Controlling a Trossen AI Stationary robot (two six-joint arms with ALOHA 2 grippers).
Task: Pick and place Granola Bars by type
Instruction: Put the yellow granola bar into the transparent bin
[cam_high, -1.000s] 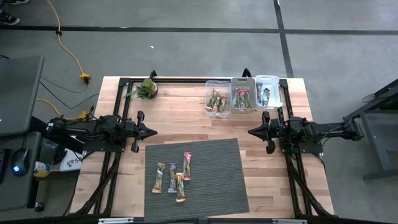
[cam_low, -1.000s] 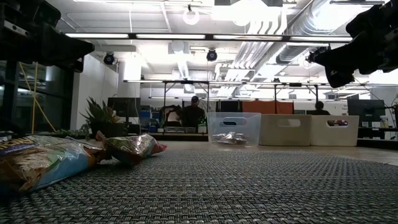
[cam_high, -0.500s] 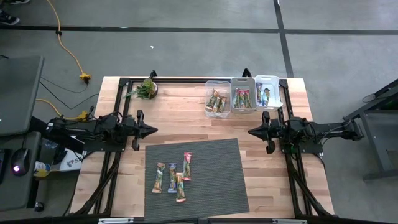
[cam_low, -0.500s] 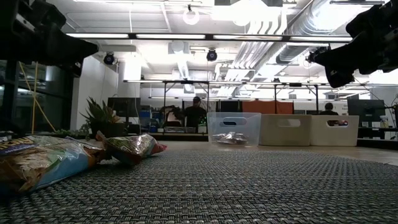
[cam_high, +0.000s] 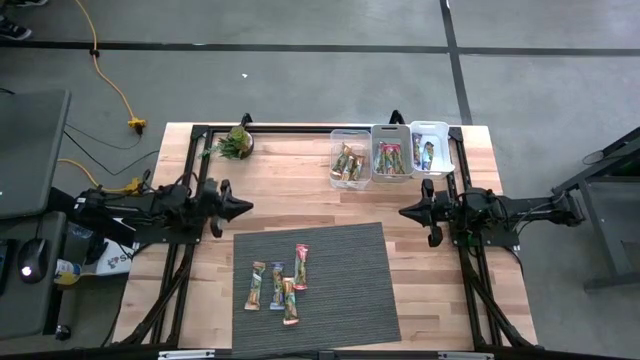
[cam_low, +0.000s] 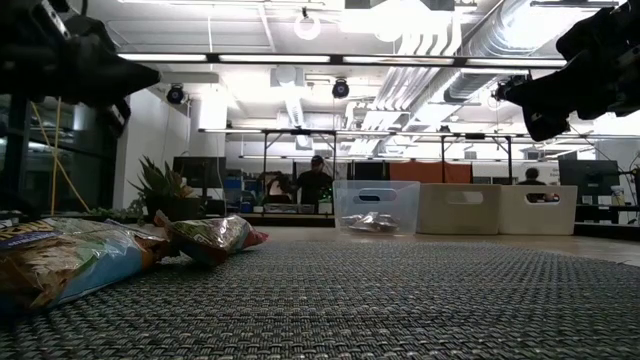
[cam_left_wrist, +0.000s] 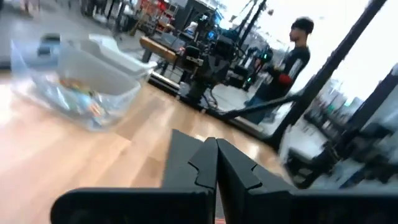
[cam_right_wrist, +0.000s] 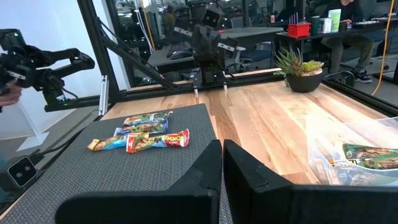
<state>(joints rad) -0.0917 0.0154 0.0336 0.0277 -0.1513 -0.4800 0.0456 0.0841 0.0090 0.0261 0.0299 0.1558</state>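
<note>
Four Granola Bars (cam_high: 278, 287) lie on my dark woven mat (cam_high: 340, 290), toward its left edge and front: slim wrapped sticks with shiny, crinkled wrappers, one tan and green, one blue, one orange, one pink and red, close together and roughly parallel. More bars already sit in three bins (cam_high: 391, 152) along the table's (cam_high: 290, 180) back edge, right of centre, one colour family per bin. My left gripper (cam_high: 243, 208) hovers near the mat's back left corner, fingers pressed together and empty. My right gripper (cam_high: 405, 212) hangs off the mat's back right corner, also closed on nothing.
</note>
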